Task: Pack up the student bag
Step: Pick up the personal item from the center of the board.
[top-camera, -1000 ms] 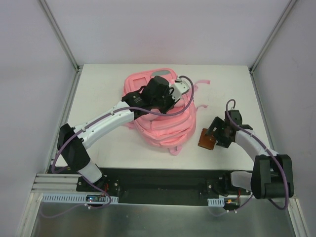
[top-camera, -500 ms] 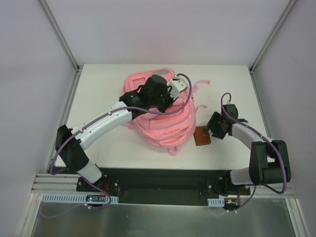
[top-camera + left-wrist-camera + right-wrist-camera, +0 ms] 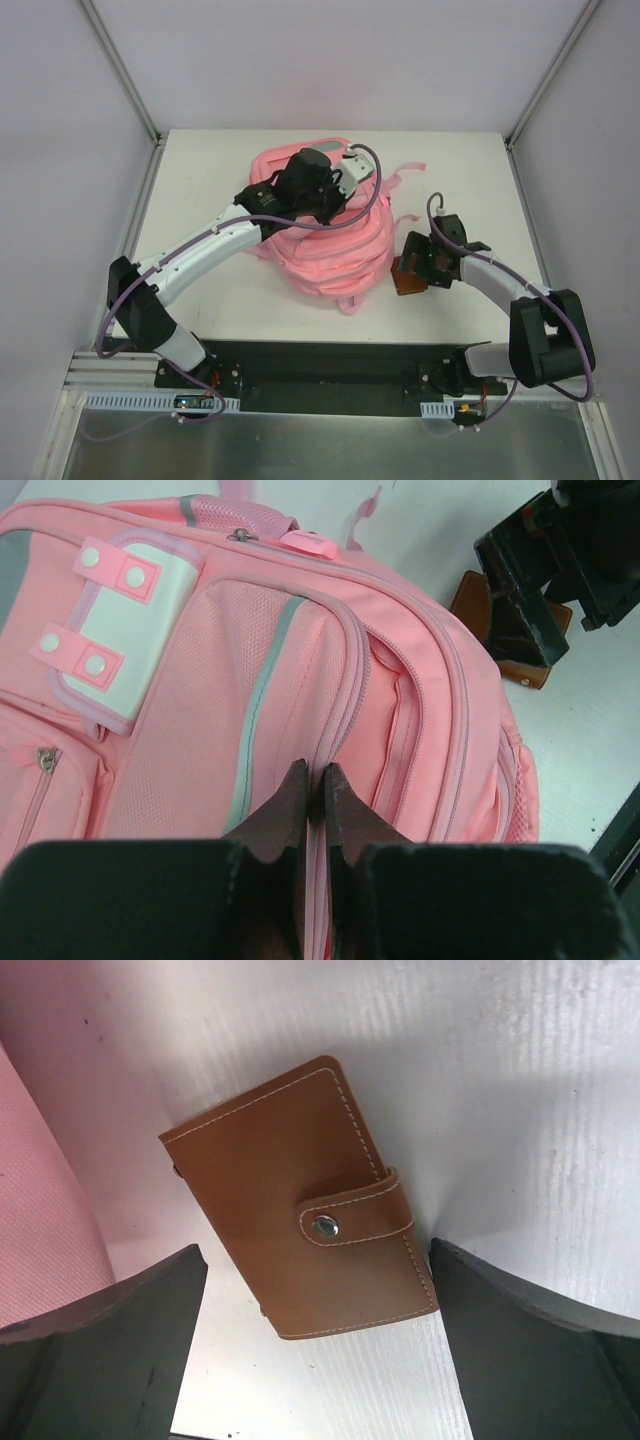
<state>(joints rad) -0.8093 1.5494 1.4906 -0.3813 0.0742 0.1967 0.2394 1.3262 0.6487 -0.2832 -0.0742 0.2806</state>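
The left gripper (image 3: 311,772) has its jaws pressed together, and a thin ridge of pink fabric shows between the two fingers (image 3: 275,825). It is pinching the student bag (image 3: 300,660) at the edge of a front pocket, right beside a zip line. Out from that pinch runs a grey-green strip (image 3: 262,700) up the mesh panel. Farther on sits a white patch (image 3: 130,610) with two pink snap tabs, and a small zip pull (image 3: 238,535) at the bag's far rim.

The right gripper (image 3: 315,1255) stands wide open. Its dark fingers (image 3: 110,1340) are low over the table (image 3: 520,1090), one on either side of a brown leather wallet (image 3: 300,1195), with bare table showing only between the left finger and the wallet. The wallet lies flat and slightly turned, its strap snapped shut with a metal stud (image 3: 324,1226). Pink fabric fills the left edge of that wrist view.

From above, the bag (image 3: 340,250) lies in a rumpled heap about the middle of the white table (image 3: 220,170). Its straps (image 3: 405,167) trail out toward the far right. The left arm reaches across it from the near left, its wrist over the bag's far part. The wallet (image 3: 407,277) lies just right of the bag's near side, under the right gripper (image 3: 420,262). I cannot tell whether wallet and bag touch.
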